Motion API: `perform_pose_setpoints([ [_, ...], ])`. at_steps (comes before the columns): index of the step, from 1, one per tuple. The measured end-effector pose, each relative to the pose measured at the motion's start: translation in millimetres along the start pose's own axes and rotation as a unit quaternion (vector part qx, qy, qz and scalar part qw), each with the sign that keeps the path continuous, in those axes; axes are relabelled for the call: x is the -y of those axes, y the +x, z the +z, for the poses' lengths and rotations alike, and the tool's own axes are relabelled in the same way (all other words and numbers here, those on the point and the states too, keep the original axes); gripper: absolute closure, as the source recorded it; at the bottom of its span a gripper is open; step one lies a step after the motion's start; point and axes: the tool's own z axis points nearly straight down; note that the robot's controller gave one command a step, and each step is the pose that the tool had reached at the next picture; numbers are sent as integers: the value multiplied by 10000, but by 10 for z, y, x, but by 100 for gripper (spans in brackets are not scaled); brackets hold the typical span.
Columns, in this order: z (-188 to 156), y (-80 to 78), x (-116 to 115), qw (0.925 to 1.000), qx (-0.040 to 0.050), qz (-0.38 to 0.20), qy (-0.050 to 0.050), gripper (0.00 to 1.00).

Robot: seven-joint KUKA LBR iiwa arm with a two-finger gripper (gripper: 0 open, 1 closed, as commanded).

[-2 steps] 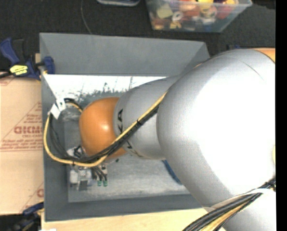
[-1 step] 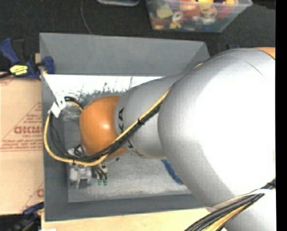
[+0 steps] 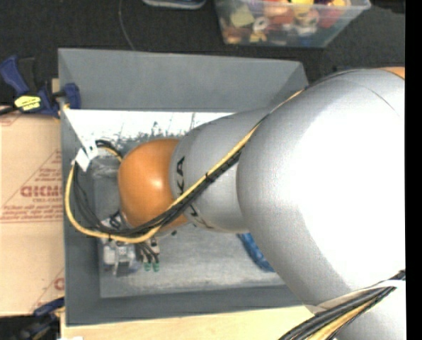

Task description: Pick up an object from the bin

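Gripper (image 3: 132,256) is hanging low over the floor of the grey bin (image 3: 175,76), close to the bin's left wall and toward its lower-left corner as the camera looks. I cannot tell whether it is apart or together, because the orange wrist cover (image 3: 149,183) and the yellow cable loop (image 3: 73,200) are crowding it. I'm claiming no hold on anything. The one loose thing I'm making out is a blue piece (image 3: 257,255) lying on the floor near the bin's lower edge, well apart from the gripper and half hidden under the arm (image 3: 324,190). What lies directly beneath the gripper I cannot tell. I'm judging this to be the reach-down part of the pick. To do it well, I'm aiming for a straight, gentle descent, keeping off the left wall, closing only once something is plainly seated, and lifting vertically so the cable isn't catching the rim.
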Motion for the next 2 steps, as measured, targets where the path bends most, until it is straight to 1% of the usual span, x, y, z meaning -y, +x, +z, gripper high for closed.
perform_pose_setpoints([
  [1,-64,-6,-1,10000,8,9,-6,100],
  [2,-223,-3,1,10000,-5,17,-4,100],
])
